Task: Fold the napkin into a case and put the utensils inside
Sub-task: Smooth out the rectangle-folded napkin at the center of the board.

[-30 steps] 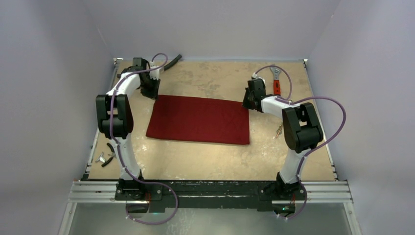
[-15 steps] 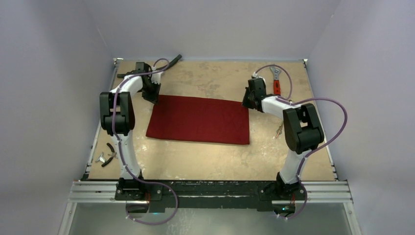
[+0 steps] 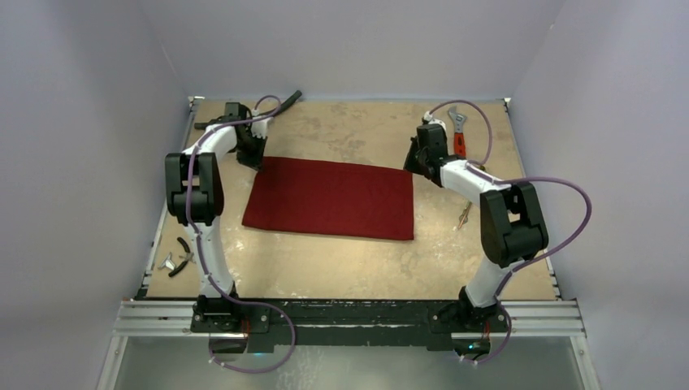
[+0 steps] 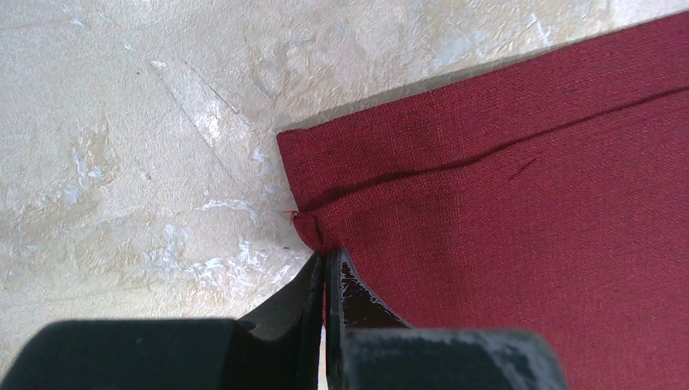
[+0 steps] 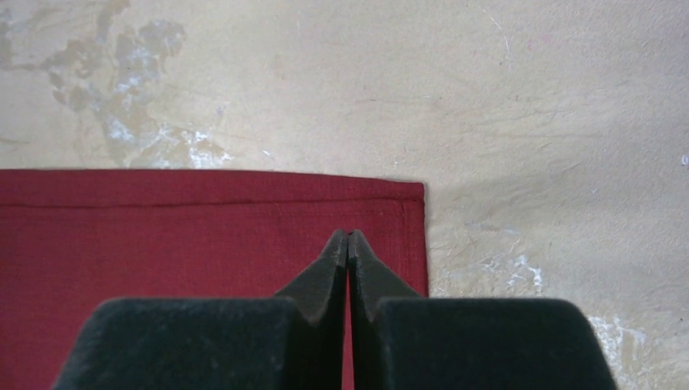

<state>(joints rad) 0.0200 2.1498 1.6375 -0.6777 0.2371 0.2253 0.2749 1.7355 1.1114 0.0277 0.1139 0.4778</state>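
Observation:
The dark red napkin (image 3: pixel 329 197) lies flat on the table as a folded rectangle. My left gripper (image 3: pixel 258 154) is at its far left corner; in the left wrist view the jaws (image 4: pixel 323 253) are shut, with a small pucker of the napkin (image 4: pixel 520 203) at their tips. My right gripper (image 3: pixel 418 161) is at the far right corner; in the right wrist view it (image 5: pixel 348 236) is shut just above the flat napkin (image 5: pixel 162 236), with nothing visibly pinched. A slim gold utensil (image 3: pixel 464 215) shows partly beside the right arm.
A red-handled wrench (image 3: pixel 458 138) lies at the back right. A black hose (image 3: pixel 284 101) lies at the back left. Small metal and black tools (image 3: pixel 175 262) lie at the left table edge. Walls enclose the table on three sides.
The left arm came down and its gripper settled on the napkin's far left corner. The right arm's elbow moved right and its gripper shifted slightly back. The napkin stayed put.

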